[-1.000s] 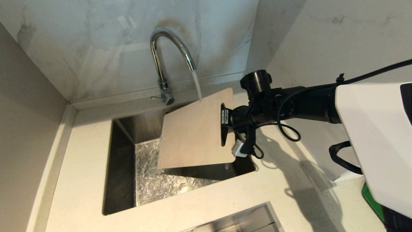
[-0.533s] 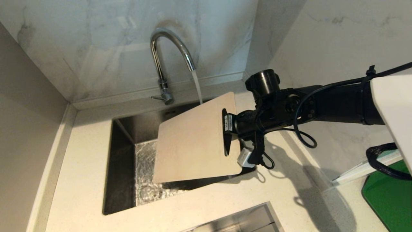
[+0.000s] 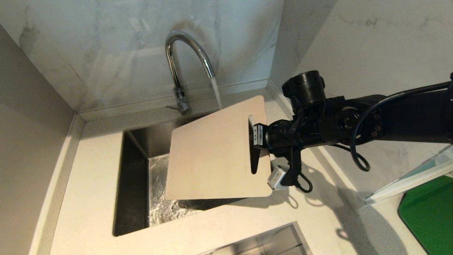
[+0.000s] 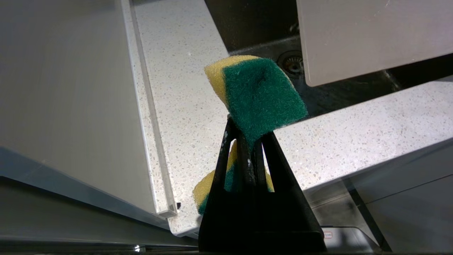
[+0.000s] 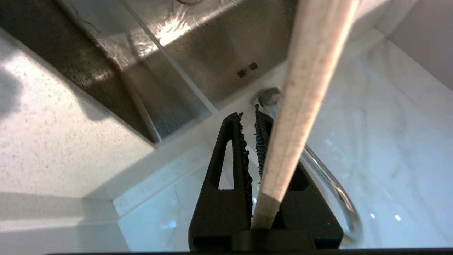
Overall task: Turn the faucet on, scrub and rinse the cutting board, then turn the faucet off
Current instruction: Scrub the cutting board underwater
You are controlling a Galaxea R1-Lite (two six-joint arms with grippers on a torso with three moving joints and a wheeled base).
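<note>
Water runs from the chrome faucet (image 3: 184, 53) and reaches the far edge of the cream cutting board (image 3: 212, 152); whether it strikes the board or falls behind it I cannot tell. The board hangs tilted over the sink (image 3: 134, 177). My right gripper (image 3: 255, 141) is shut on its handle end by the cutout. In the right wrist view the board's edge (image 5: 308, 88) runs out from between the fingers of that gripper (image 5: 249, 118), with the faucet (image 5: 332, 191) behind. My left gripper (image 4: 247, 131) is shut on a green and yellow sponge (image 4: 260, 95) near the counter's front edge. The board's corner (image 4: 371, 35) shows above the drain (image 4: 292, 63).
The faucet's thin lever (image 3: 173, 107) sticks out to the left at its base. A dark green board (image 3: 428, 212) lies on the counter at the far right. A second basin's rim (image 3: 265, 241) shows at the front. Marble walls close in behind and on the right.
The right arm has drawn back to the right and lifted the cutting board, which now lies flatter and closer to the head camera. The water keeps running. The faucet has not moved.
</note>
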